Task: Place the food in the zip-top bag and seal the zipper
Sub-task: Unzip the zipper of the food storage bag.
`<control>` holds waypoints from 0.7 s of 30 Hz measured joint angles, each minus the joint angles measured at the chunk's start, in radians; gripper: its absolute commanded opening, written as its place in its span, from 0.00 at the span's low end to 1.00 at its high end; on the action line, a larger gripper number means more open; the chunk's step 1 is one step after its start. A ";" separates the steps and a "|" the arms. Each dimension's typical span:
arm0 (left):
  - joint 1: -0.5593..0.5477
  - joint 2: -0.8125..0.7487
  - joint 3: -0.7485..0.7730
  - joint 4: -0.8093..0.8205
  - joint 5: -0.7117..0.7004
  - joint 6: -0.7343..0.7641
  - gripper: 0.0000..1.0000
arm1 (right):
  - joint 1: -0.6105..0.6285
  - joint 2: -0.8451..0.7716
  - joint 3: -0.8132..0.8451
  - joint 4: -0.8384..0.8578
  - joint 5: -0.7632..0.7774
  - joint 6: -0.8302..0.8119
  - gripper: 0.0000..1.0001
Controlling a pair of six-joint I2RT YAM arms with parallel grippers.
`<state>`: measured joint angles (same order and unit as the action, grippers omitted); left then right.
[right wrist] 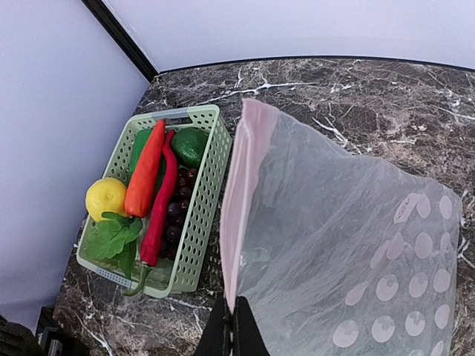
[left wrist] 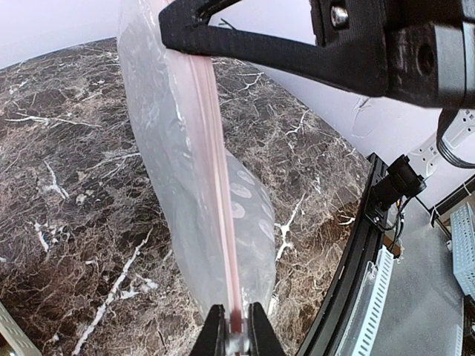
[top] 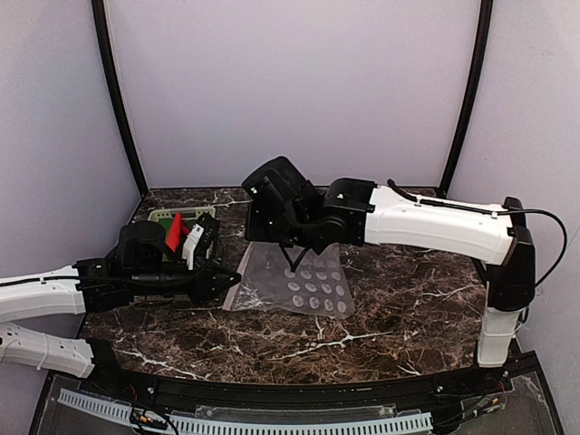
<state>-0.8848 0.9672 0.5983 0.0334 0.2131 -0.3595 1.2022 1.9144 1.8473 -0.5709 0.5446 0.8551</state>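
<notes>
Two grips | left fingers (left wrist: 221,335) nearly closed, pinching zipper (left wrist: 217,185) | right fingers (right wrist: 228,334) fully closed on zipper

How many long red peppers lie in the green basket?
2, both in the basket: the orange-red pepper beside the lemon, the darker red pepper against its other side. More may be hidden.

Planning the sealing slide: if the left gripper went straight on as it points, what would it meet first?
The left gripper is shut on the zipper; straight along that strip, the right gripper likely comes first, depth unclear.
</notes>
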 measured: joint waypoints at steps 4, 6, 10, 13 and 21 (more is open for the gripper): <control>0.000 -0.008 -0.001 -0.024 0.011 -0.003 0.06 | -0.010 0.005 0.021 0.000 0.019 -0.018 0.00; 0.000 -0.008 -0.002 -0.040 0.012 -0.003 0.06 | -0.018 0.006 0.029 0.001 0.031 -0.034 0.00; 0.000 -0.015 -0.003 -0.067 0.014 -0.002 0.06 | -0.028 0.006 0.042 0.002 0.049 -0.066 0.00; 0.000 -0.022 -0.003 -0.072 0.015 -0.002 0.06 | -0.029 0.007 0.045 0.002 0.055 -0.081 0.00; 0.000 -0.027 -0.003 -0.085 0.015 -0.010 0.23 | -0.029 0.014 0.047 0.013 0.045 -0.114 0.00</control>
<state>-0.8848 0.9398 0.5949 -0.0521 0.2283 -0.3698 1.1732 1.9289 1.8938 -0.5575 0.5896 0.7414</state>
